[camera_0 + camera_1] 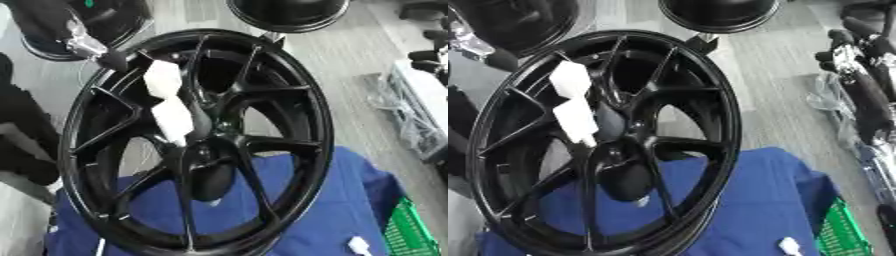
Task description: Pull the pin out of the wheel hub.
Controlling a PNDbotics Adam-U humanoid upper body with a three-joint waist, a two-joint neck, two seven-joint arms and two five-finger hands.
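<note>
Blue cloth [350, 200] underlies black wheel [197, 140]; left hand [83, 42] fingers indistinct.

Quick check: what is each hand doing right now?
Left hand: at the wheel rim's upper left, fingers cannot be told.
Right hand: off the wheel, fingers cannot be told.

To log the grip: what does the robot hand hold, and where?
Cannot be told; the left arm ends beside the white piece on the wheel.

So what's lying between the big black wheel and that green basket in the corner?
Only the blue cloth, with one small white object resting on it near the green basket. The left eye view shows it best.
</note>
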